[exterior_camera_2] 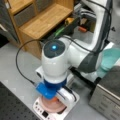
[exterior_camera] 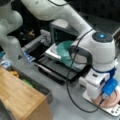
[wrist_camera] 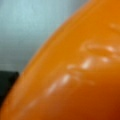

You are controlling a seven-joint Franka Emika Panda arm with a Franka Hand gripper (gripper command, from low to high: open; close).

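Gripper: the gripper [exterior_camera: 106, 98] is low over the orange plate [exterior_camera: 110, 99], at about 4 o'clock in a front view; in a front view [exterior_camera_2: 56, 98] it sits at about 6 o'clock. Fingers are hidden under the wrist housing.
Jaws: cannot tell whether open or closed, and cannot tell whether they touch the plate.
Plate position: the orange plate [exterior_camera_2: 51, 106] rests on a white kitchen scale [exterior_camera_2: 47, 112], which sits on the grey table [exterior_camera: 65, 105].
Plate material: smooth, glossy, plastic-looking; round with a curved rim. The wrist view is filled by its orange surface [wrist_camera: 82, 75] with bright glare streaks.
Plate axis: lies flat, face up; round, so no long axis to call.
Scale: flat white rectangular slab with small buttons along one edge [exterior_camera: 113, 110].
Nearby: teal plate [exterior_camera: 65, 51] sits on the pulled-out rack [exterior_camera: 53, 53] of an open toaster oven, at about 12 o'clock from centre, well apart from the scale.
Other: wooden shelf unit [exterior_camera: 20, 97] at 8 o'clock; black cable [exterior_camera: 72, 100] loops down across the table to the wrist.
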